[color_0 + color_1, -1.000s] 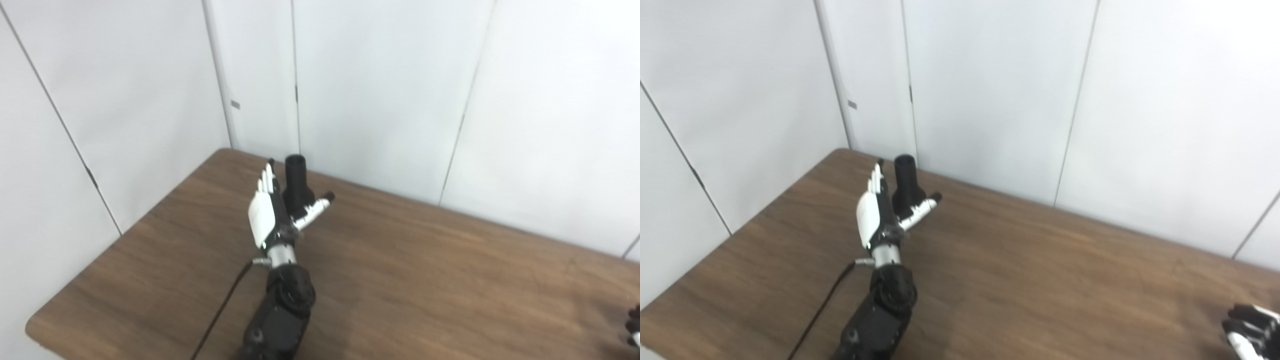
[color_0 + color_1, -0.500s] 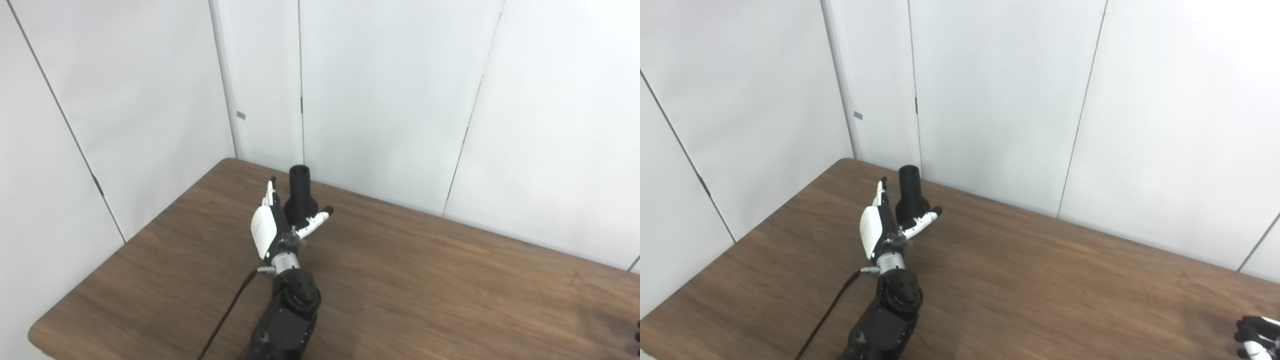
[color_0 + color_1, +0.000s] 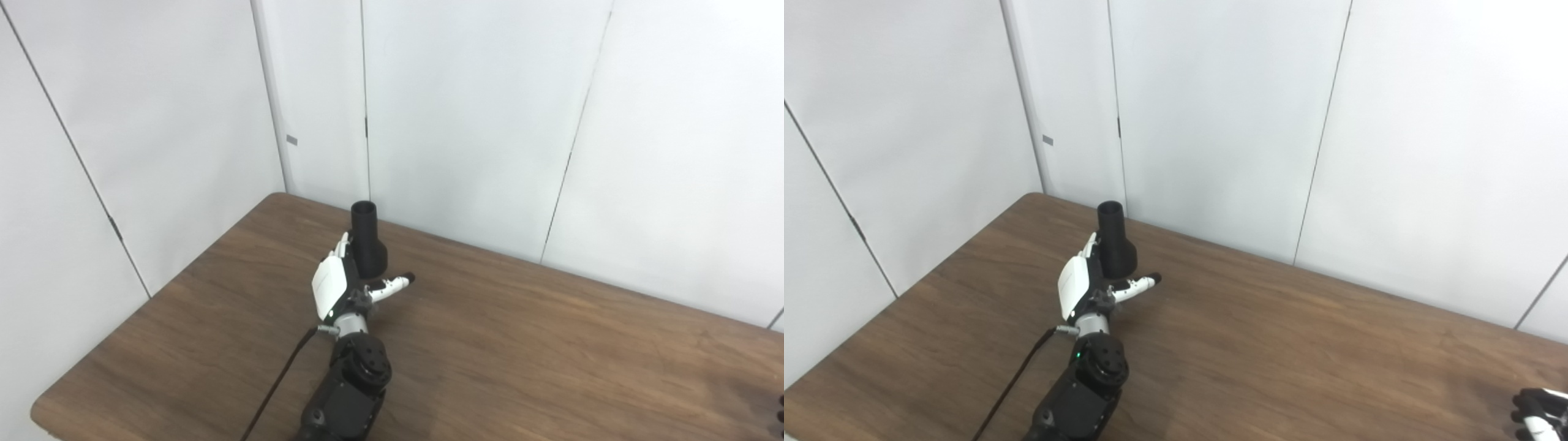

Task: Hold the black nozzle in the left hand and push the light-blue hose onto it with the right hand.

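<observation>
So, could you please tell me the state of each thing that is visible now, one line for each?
black nozzle: upright on the table, open end up, not gripped.
left hand: open, fingers beside the nozzle's wide base, thumb spread to the side.
right hand: only partly in view at the lower right edge; open or shut cannot be told.
table: brown wooden top, carrying the nozzle.
light-blue hose: not visible in either view.
</observation>
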`<state>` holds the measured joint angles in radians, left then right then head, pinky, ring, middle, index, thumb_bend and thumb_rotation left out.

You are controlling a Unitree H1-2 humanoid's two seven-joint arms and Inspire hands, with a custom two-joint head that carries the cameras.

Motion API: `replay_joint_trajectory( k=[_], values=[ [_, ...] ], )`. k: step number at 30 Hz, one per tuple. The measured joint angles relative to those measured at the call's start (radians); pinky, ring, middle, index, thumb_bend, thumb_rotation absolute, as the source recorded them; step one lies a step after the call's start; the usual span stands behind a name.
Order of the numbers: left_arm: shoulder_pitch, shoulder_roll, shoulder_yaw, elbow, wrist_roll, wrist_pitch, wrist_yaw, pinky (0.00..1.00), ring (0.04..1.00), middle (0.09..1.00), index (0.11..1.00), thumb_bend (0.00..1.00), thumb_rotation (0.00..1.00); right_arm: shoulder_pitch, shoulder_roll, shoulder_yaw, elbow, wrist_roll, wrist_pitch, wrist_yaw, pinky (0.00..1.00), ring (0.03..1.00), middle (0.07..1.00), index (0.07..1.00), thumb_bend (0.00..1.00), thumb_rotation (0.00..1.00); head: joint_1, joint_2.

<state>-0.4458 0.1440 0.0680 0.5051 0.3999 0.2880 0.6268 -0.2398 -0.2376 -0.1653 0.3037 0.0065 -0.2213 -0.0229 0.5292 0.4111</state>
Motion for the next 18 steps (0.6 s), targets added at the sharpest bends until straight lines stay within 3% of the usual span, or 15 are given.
replay_joint_trajectory(
  k=[4, 7, 14, 18],
  values=[
    [-0.006, -0.002, 0.005, 0.002, 0.033, 0.046, 0.005, 0.95, 0.872, 0.854, 0.845, 0.94, 0.03, -0.001, 0.003, 0.002, 0.000, -0.008, 0.000, -0.001, 0.37, 0.497, 0.544, 0.510, 0.62, 0.57, -0.006, 0.002],
    [-0.019, -0.004, 0.032, 0.030, 0.040, 0.041, 0.035, 0.95, 0.858, 0.835, 0.820, 0.93, 0.01, 0.002, 0.004, 0.002, -0.006, -0.012, 0.000, 0.000, 0.37, 0.503, 0.549, 0.514, 0.67, 0.58, -0.008, 0.003],
    [-0.087, -0.001, 0.107, 0.175, 0.010, -0.058, 0.115, 0.90, 0.813, 0.799, 0.799, 0.91, 0.08, 0.009, 0.004, 0.004, -0.015, -0.020, 0.000, 0.000, 0.38, 0.511, 0.557, 0.522, 0.71, 0.61, -0.020, 0.005],
    [-0.124, 0.017, 0.114, 0.251, 0.009, -0.073, 0.155, 0.89, 0.837, 0.826, 0.817, 0.90, 0.12, 0.010, 0.005, 0.006, -0.018, -0.029, 0.004, -0.001, 0.39, 0.528, 0.572, 0.537, 0.68, 0.60, -0.023, 0.005]
  ],
)
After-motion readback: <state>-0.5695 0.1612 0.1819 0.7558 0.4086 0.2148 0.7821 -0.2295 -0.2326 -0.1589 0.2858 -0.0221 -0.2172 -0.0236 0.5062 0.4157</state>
